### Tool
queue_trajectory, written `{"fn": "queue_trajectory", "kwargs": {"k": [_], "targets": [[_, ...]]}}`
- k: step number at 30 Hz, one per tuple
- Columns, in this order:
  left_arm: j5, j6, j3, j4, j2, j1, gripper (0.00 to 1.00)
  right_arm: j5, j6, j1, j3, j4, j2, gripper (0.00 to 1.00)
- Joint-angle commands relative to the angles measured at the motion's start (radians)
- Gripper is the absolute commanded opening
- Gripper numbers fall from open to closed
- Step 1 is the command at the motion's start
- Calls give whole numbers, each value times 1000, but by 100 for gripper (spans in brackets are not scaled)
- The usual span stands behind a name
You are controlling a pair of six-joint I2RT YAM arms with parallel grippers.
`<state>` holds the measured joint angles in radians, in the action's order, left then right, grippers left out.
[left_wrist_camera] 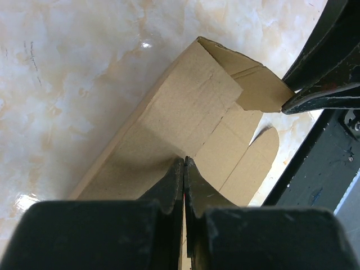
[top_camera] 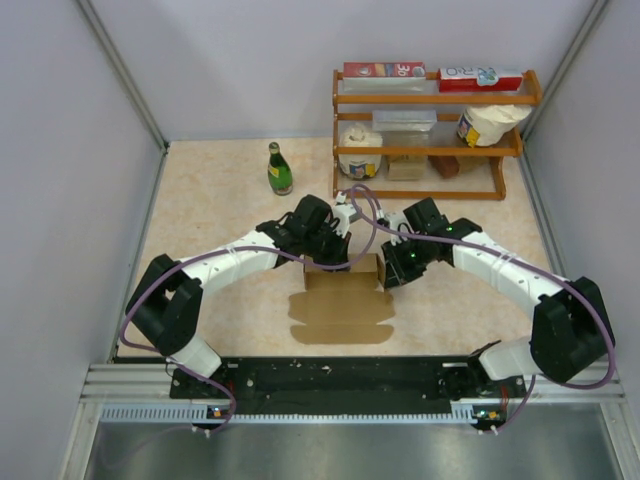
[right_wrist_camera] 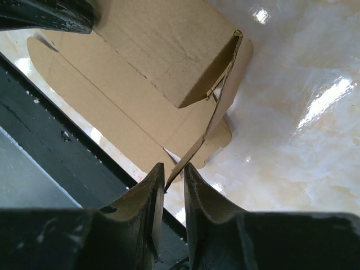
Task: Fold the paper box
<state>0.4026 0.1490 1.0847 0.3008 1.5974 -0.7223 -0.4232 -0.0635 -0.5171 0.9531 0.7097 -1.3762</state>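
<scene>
only wrist views show left jaws pinching the paper box (left_wrist_camera: pixel 191 107), right jaws parted around its flap (right_wrist_camera: pixel 239 64).

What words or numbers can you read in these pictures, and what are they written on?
"30": on the red carton lying on top of the wooden rack.
White and red carton beside it: large print, too blurred to read.
Green bottle: its label is too small to read.
Paper box: plain brown, no print at all.
</scene>
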Motion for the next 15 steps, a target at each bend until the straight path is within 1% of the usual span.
{"fn": "queue_trajectory", "kwargs": {"k": [1,8,15], "targets": [[-7,3,7,-5,-27,-5,0,-29,7,-12,-8,-44,17,21],[-10,4,12,0,-30,-6,0,-52,13,-12,-10,-55,14,24],[-16,4,3,1,-36,-11,0,-46,21,-12,-8,-50,37,34]]}}
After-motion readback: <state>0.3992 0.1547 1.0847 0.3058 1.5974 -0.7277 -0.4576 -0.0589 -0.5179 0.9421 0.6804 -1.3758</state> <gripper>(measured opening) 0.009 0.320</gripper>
